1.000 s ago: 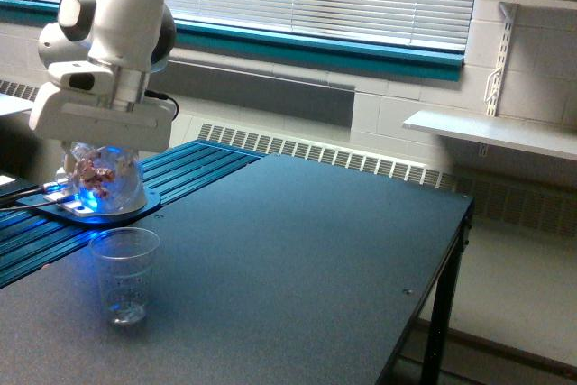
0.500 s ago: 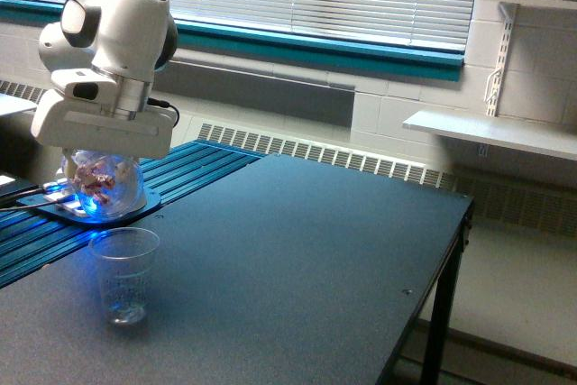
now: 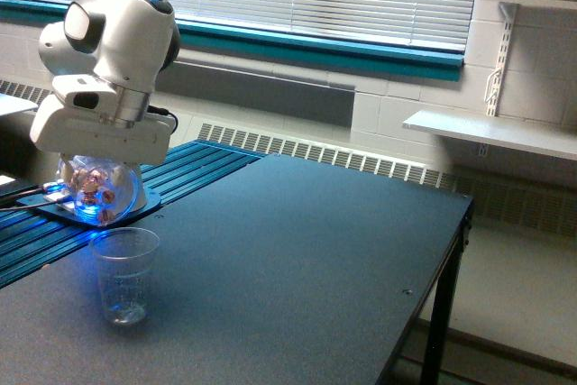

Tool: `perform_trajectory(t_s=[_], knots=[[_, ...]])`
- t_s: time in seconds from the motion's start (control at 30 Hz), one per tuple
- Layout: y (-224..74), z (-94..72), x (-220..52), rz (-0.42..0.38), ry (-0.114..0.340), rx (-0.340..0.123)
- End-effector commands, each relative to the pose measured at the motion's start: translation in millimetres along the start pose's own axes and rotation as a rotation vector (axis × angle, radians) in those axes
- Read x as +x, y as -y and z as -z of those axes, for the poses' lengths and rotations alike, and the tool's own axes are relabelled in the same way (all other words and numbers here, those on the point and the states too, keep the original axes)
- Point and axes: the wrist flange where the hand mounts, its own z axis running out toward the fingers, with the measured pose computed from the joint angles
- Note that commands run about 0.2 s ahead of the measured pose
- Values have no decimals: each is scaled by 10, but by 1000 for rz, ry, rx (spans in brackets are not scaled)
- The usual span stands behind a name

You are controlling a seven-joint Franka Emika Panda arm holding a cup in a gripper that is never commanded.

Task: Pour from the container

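Gripping the clear rounded glass jar [image 3: 97, 188] from above, the white robot gripper [image 3: 101, 152] has its fingers hidden behind its own wide body, so how far they stand open cannot be read; they look closed on the jar, since the jar hangs under it above the table. Compared with a second ago, the arm's wrist has rolled and the gripper now leans more to one side, and the jar has tilted with it: the small reddish-pink and white pieces inside have shifted toward the lower side of the glass. This suggests that the pouring motion has begun, but no piece is seen leaving the jar yet. The jar hangs just above a dark round base with blue light [image 3: 99, 209], which glows through the glass, on the ribbed blue strip [image 3: 194, 169] at the exterior view's left. Just below and in front of the jar stands the clear ribbed tapered plastic cup [image 3: 124, 274], upright on the dark grey table top [image 3: 315, 250] and not touching the jar. The mouth of the jar seems to turn toward this cup, though its exact direction is hard to tell through the glare.
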Motion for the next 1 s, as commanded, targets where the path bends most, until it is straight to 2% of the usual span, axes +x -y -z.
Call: perform_trajectory(t_s=[0.03, 0.3, 0.63, 0.73, 1.0], knots=[[75, 77, 38, -4, -2, 4], [162, 157, 88, -4, -4, 13], [168, 44, 36, -13, 52, -4], [160, 11, 19, -4, 50, -29], [186, 19, 37, -14, 67, -24]])
